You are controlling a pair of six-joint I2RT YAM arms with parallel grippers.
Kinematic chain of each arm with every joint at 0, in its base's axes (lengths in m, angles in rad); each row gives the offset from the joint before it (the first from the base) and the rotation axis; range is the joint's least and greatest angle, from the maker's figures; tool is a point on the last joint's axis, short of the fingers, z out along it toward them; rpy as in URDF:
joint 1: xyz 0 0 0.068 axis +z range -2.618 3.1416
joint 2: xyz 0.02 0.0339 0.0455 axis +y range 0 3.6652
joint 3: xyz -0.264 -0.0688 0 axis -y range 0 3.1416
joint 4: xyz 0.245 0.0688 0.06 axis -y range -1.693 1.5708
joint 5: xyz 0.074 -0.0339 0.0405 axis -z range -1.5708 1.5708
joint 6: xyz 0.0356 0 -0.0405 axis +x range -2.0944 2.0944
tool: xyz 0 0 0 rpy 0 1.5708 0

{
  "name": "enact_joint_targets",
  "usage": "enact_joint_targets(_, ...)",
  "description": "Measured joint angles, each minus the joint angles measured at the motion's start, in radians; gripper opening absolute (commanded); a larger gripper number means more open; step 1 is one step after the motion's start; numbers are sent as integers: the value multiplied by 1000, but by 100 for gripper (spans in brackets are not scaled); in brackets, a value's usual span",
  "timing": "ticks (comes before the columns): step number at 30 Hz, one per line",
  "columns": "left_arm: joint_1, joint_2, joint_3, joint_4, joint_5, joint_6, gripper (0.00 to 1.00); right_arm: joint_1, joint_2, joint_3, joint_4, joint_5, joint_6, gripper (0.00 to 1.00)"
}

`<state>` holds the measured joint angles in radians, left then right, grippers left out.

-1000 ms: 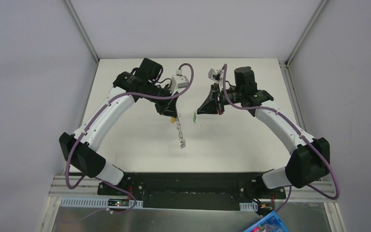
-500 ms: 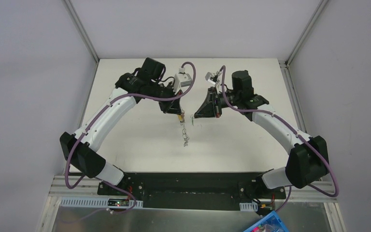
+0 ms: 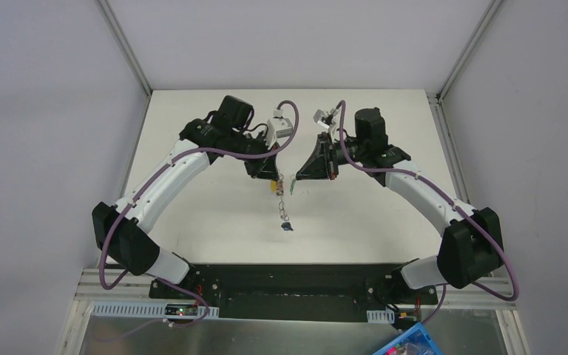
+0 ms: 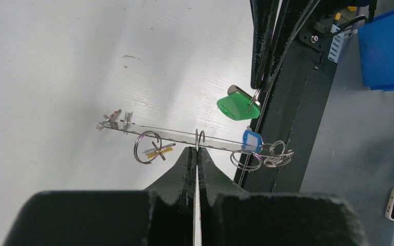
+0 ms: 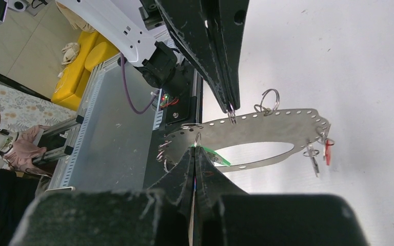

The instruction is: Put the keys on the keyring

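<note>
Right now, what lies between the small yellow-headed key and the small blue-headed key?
In the left wrist view, the shut left gripper pinching a small wire ring on the thin metal plate.

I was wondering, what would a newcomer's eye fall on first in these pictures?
The left gripper and right gripper stand tip to tip above the middle of the white table. Between them hangs a thin metal plate dotted with holes. The left gripper pinches a ring on it and the right holds a green key; a blue key, yellow key and red key dangle from it.
</note>
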<state>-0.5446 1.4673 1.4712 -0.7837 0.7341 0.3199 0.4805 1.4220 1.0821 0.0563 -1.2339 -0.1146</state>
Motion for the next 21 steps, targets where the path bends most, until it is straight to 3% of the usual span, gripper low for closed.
enact_joint_targets(21, -13, -42, -61, 134, 21, -133, 0, 44, 0, 0, 36, 109, 42, 0)
